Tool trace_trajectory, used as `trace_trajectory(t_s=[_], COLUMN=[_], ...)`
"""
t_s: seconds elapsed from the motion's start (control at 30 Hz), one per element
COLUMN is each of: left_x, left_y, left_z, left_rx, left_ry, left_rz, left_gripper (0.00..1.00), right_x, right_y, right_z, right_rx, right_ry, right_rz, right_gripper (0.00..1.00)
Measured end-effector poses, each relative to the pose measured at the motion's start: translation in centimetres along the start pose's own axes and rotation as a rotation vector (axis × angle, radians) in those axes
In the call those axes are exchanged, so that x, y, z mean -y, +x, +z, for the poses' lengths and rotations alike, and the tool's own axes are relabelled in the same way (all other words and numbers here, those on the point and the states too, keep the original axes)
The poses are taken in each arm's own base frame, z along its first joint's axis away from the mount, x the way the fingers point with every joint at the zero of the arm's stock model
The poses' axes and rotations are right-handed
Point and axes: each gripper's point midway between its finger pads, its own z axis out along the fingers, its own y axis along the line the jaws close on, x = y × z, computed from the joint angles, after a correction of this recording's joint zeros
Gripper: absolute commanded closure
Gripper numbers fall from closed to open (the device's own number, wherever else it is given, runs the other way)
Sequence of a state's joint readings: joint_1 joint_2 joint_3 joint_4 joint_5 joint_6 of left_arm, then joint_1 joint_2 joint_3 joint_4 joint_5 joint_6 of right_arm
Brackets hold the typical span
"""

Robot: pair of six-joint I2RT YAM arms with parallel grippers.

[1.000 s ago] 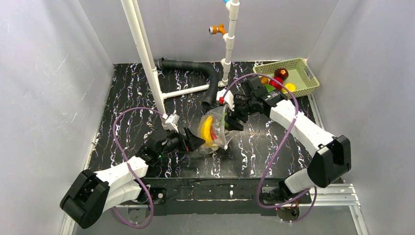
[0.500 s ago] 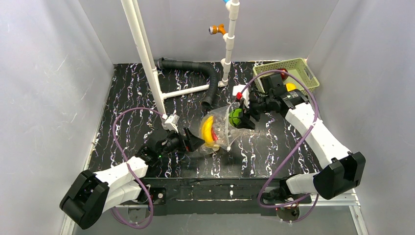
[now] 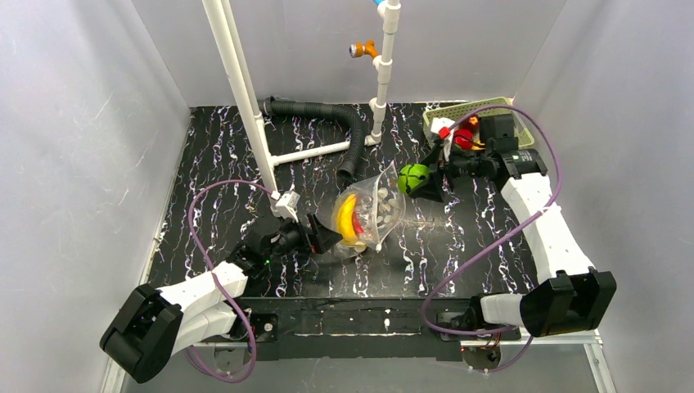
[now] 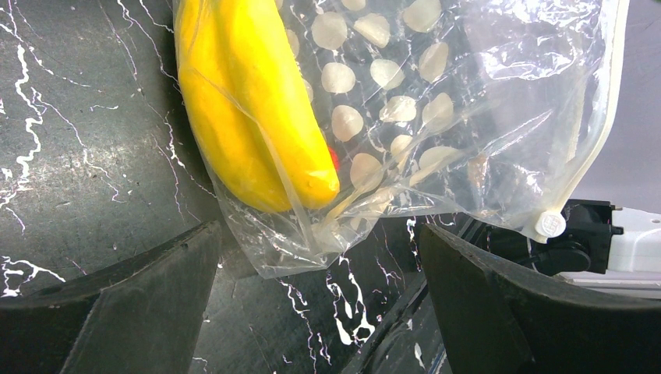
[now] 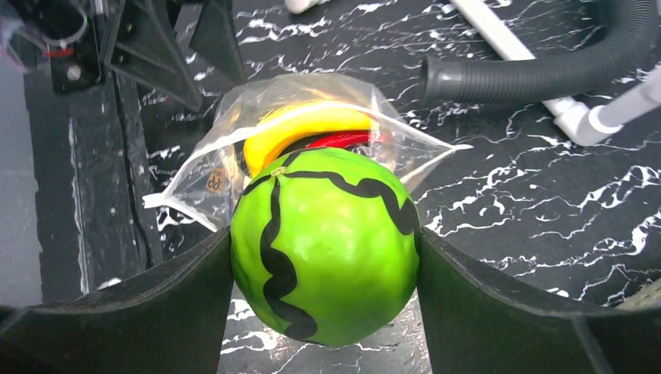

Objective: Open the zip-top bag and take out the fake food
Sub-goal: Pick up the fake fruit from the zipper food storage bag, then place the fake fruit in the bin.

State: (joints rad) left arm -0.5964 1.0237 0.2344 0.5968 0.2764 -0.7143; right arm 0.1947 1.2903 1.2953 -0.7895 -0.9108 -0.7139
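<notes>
Fingers (image 5: 156, 312) of the right gripper (image 5: 323, 245) clasp the green ball (image 5: 327, 265), zip-top bag (image 5: 203, 167) beyond them, while the left gripper (image 4: 318, 234) gapes wide, bag's edge between its tips.

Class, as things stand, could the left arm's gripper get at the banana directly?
Probably not. The left gripper stands open around the closed bottom corner of the zip-top bag, and plastic covers the banana on that side. The bag's mouth seems to face away from it.

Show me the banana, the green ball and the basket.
banana (image 4: 249, 117), left wrist view, middle of its yellow body
green ball (image 5: 323, 241), right wrist view, centre of its front
basket (image 3: 455, 106), top view, its far rim
</notes>
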Motion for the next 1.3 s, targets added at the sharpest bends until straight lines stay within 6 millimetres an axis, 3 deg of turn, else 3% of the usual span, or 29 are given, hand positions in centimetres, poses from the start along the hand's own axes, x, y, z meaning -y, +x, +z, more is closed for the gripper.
trace_trajectory(t_s=[0.23,0.57,0.73,1.0,1.3], left_x=[-0.1,-0.2,0.0,0.4,0.6], left_y=[0.0,-0.1,-0.5,-1.0,-1.5], left_z=[0.0,-0.1,-0.3,-0.6,-0.9], left_rx=[-0.001,0.003,0.019,0.038,0.058], left_ry=[-0.002,-0.010,-0.007,0.001,0.006], left_rz=[-0.001,-0.002,0.000,0.006,0.011], left_gripper=[0.02,0.02,0.02,0.02,0.02], right_x=[2.6,9.6,14.9,22.7,28.4], right_y=[-1.6,0.6,3.3,9.9,12.2], right_z=[-2.7,-5.8,-6.9,-8.8,-12.0], right_rx=[0.133,0.209,0.191,0.118,0.085], right_ry=[0.088,0.320,0.506,0.785,1.048], right_rz=[0.079,0.274,0.360,0.588,0.674], right_gripper=[0.68,0.66,0.65,0.61,0.57])
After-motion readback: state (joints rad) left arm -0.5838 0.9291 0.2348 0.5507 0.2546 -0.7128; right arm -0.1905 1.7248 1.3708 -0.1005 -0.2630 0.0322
